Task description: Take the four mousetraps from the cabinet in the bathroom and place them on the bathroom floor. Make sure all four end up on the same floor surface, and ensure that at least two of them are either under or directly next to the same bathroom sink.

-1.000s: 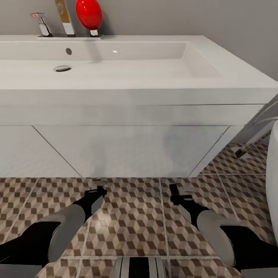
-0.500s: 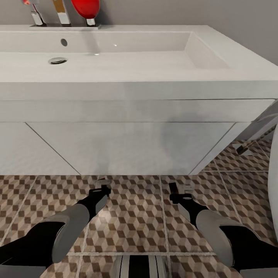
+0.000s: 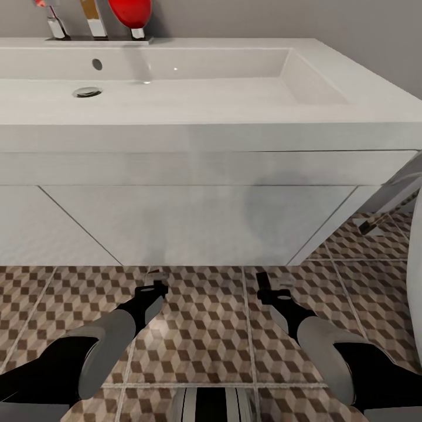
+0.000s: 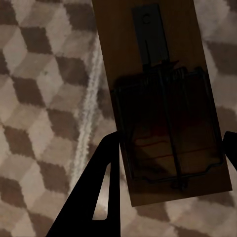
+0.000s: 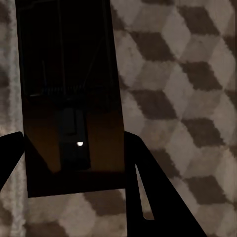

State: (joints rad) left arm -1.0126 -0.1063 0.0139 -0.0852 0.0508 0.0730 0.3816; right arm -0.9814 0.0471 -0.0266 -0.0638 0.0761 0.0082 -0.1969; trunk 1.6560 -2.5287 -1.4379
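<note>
Wooden mousetrap sat clamped in left gripper; right gripper gripped another mousetrap above bathroom floor.

A home bathroom, simulator-rendered. A wide white rect. basin w/ drain and overflow hole is set atop a white vanity; chrome tap fittings are mounted at the back edge by a grey wall. The floor is tiled in a brown/tan/cream cube pattern w/ pale grout.
</note>
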